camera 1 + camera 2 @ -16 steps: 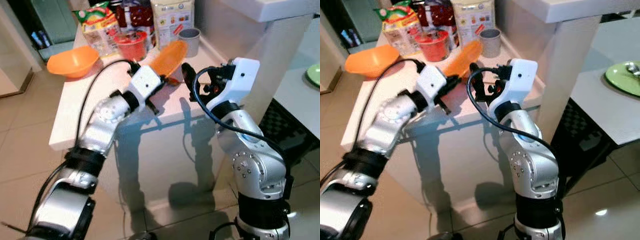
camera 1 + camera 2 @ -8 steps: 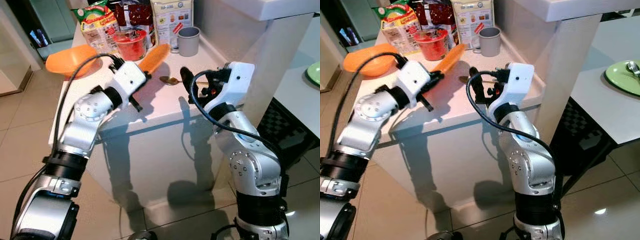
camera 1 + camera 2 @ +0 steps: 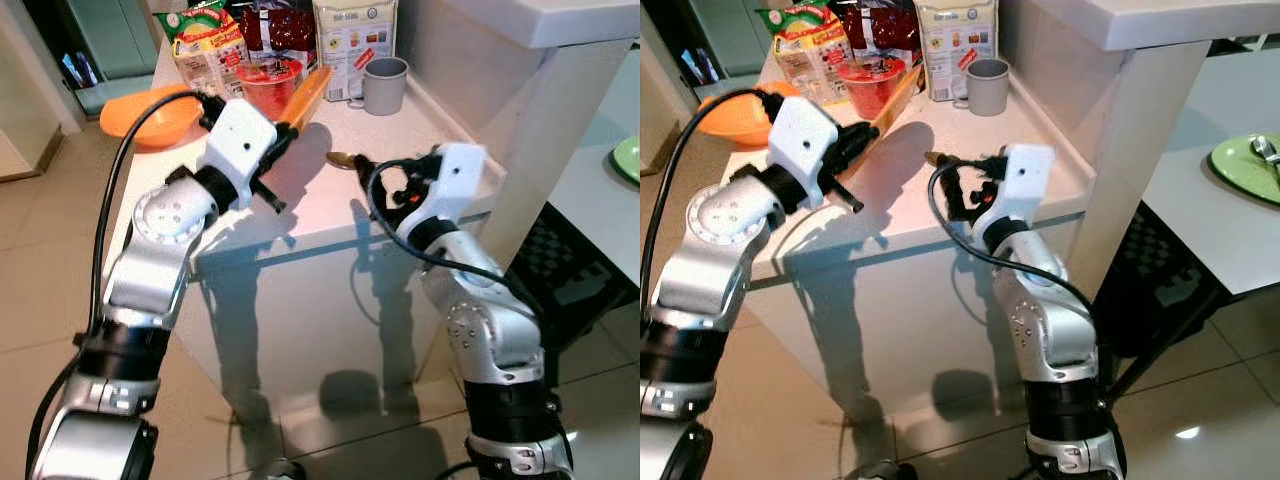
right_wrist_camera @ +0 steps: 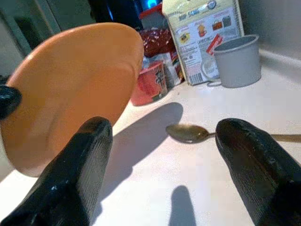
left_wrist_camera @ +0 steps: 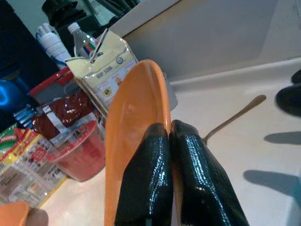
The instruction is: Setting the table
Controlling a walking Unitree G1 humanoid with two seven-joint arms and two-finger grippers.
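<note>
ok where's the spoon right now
The spoon lies flat on the white counter, just ahead of the open right gripper and right of the orange plate, with the grey mug beyond it.

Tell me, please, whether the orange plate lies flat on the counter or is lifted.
Lifted: the left gripper pinches the orange plate on edge above the counter.

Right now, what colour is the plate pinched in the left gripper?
Orange. The plate shows best in the right wrist view, held by the left gripper over the white counter.
</note>
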